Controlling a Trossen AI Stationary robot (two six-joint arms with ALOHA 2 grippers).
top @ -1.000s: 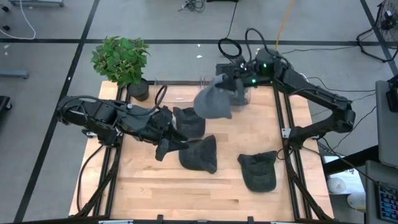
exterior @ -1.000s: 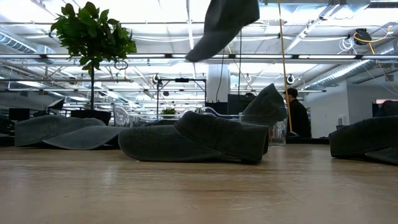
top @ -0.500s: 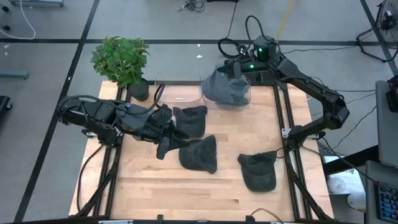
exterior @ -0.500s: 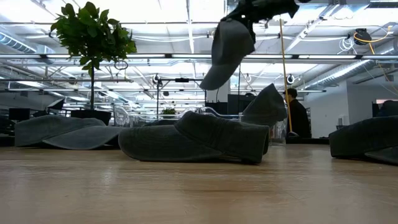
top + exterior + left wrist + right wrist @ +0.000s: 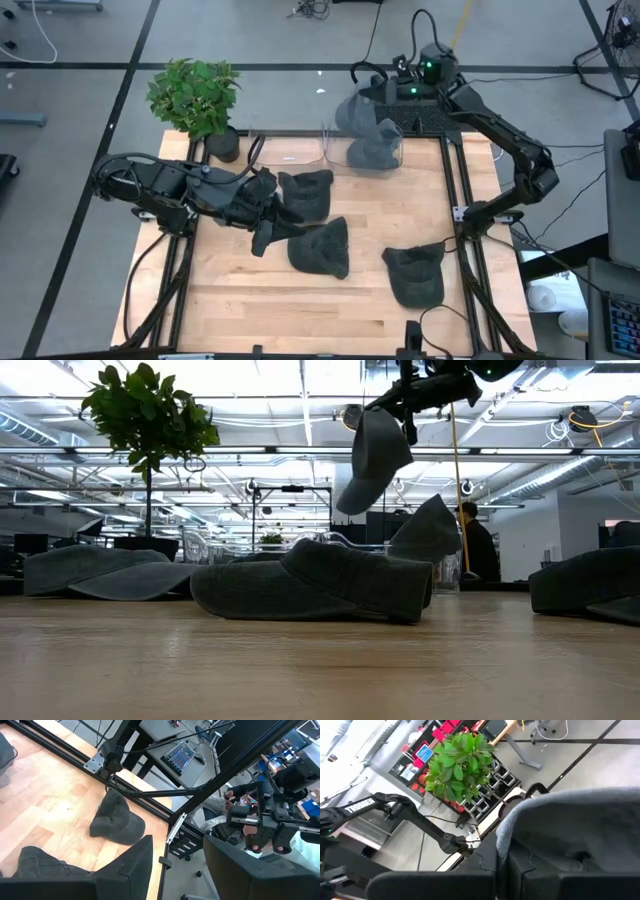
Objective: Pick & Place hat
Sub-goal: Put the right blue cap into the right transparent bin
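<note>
Over the bench's [image 5: 400, 210] far edge, a soft, floppy hat [image 5: 374, 458] dangles below the clenched right claw [image 5: 408, 398], so it's best pinched by the fabric.

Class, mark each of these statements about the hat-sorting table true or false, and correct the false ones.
1. The right gripper is shut on a grey hat held in the air. True.
2. The clear bin at the far edge of the table is empty. False: a hat already lies in it.
3. The left gripper holds a hat. False: its fingers stand apart beside the hats on the table and grip nothing.
4. A potted plant stands at the table's far left corner. True.
5. One hat lies alone near the right side of the table. True.
</note>
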